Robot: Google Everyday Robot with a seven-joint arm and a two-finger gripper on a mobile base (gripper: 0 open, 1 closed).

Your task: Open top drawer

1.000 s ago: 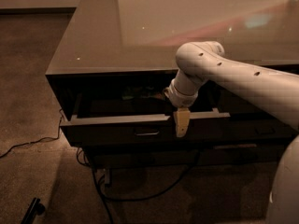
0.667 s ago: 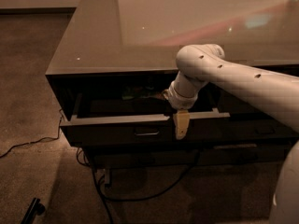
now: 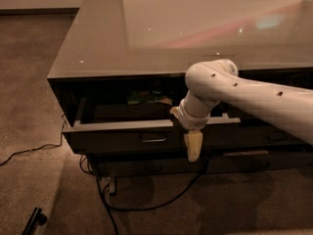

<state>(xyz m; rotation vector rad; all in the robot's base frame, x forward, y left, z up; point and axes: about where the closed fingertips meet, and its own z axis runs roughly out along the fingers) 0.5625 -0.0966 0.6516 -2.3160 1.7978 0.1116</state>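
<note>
You had the top drawer [image 3: 112, 141] partly out, likely more to pull; the gripper [image 3: 193, 145] hung at its front, handle [image 3: 153, 138] left of the jaws, opening unclear.

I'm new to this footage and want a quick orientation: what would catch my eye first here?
The white arm reaches in from the right, its gripper pointing down in front of the top drawer, just right of the handle. That drawer is pulled out under the glossy countertop, with something green inside at the back.
</note>
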